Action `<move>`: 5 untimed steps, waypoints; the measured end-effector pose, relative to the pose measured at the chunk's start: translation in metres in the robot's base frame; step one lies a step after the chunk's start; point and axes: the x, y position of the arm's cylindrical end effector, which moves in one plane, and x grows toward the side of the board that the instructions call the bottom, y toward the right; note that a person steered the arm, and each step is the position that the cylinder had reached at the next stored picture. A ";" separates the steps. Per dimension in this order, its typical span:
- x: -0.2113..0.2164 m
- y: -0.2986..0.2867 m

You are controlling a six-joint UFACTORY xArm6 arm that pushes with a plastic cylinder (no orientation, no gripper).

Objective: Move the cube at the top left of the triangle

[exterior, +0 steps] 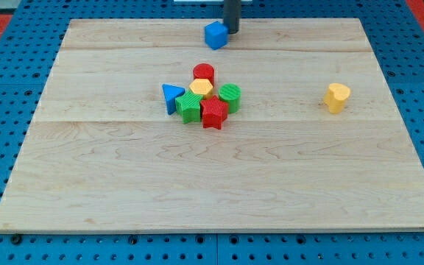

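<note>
A blue cube point(216, 34) sits near the view's top edge of the wooden board point(124, 169). My tip point(231, 30) is the lower end of a dark rod, right beside the cube on its right, touching or nearly touching it. A blue triangle point(171, 96) lies lower down, at the left end of a cluster of blocks. The cube is above and to the right of the triangle.
The cluster holds a red cylinder point(204, 73), a yellow hexagon point(201, 89), a green cylinder point(230, 95), a green star point(190, 107) and a red star point(213, 113). A yellow block point(337, 97) stands alone at the view's right.
</note>
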 end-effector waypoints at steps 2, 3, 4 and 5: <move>0.013 -0.022; 0.011 -0.059; 0.061 -0.094; 0.079 -0.093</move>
